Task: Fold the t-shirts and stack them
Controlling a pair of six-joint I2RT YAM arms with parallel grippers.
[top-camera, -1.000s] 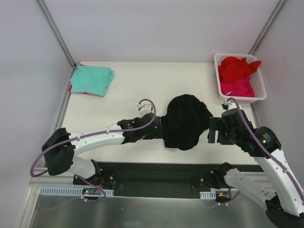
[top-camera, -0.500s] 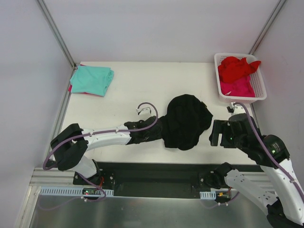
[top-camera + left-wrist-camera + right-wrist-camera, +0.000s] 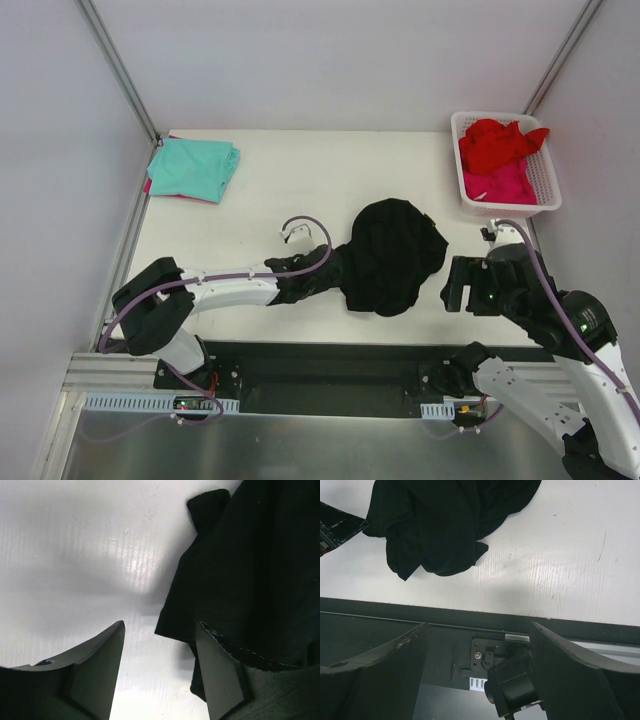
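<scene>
Starting the fold: black t-shirt (image 3: 392,255) lies crumpled at the frame's centre.
My left gripper (image 3: 160,627) stands part-open at its left hem, pinching nothing. My right gripper (image 3: 479,626) hangs wide and empty, lower right. Next, I judge, both must pinch edges and spread it flat.

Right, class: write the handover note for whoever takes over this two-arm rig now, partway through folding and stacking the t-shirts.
Left gripper: open, at the left edge of the crumpled black cloth t-shirt mid-table; nothing gripped.
Right gripper: open and empty, to the shirt's right, over the near edge of the white table.
Done: teal cloth t-shirt lies folded at the far left corner, a pink cloth edge showing beneath it.
Left: fold and stack the black one; then the red cloth t-shirt and pink cloth t-shirt, both unfolded in the white slotted plastic basket, far right.
</scene>
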